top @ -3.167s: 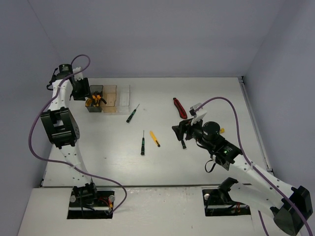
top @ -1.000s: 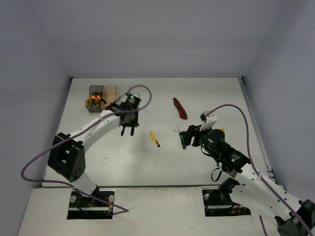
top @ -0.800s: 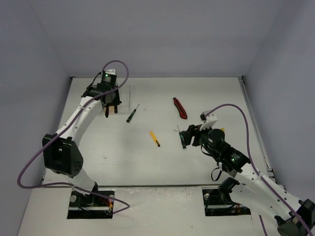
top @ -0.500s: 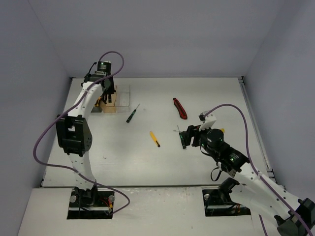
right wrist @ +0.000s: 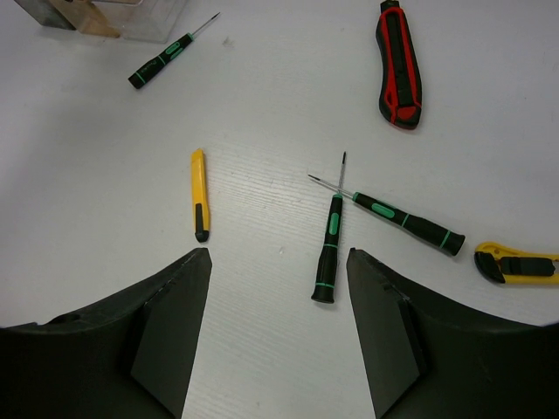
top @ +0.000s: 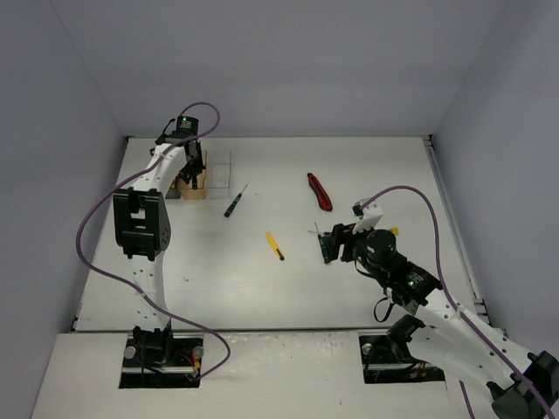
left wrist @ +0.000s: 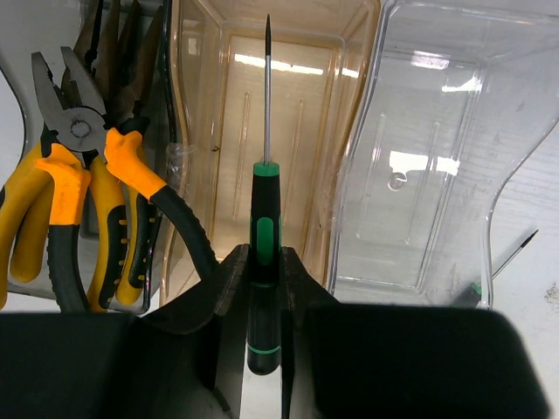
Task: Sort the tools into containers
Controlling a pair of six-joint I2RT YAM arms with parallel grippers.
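Observation:
My left gripper (left wrist: 262, 262) is shut on a thin black-and-green screwdriver (left wrist: 265, 214), whose tip points into the amber bin (left wrist: 275, 105). Yellow-handled pliers (left wrist: 79, 183) lie in the dark bin on its left, and the clear bin (left wrist: 437, 157) stands on its right. My right gripper (right wrist: 278, 262) hangs open above the table. Beneath it lie two crossed screwdrivers (right wrist: 329, 249) (right wrist: 406, 221) and a yellow utility knife (right wrist: 200, 194). Farther out are a red-handled tool (right wrist: 399, 65) and another yellow tool (right wrist: 515, 264).
One more screwdriver (top: 233, 202) lies on the table just right of the bins. The bins stand in the far left corner near the back wall, with the left arm (top: 144, 218) stretched along the left side. The red tool (top: 319, 192) lies mid-table.
The left arm has swung from the middle of the table to the far-left bins, carrying the screwdriver. The right arm has drawn back slightly.

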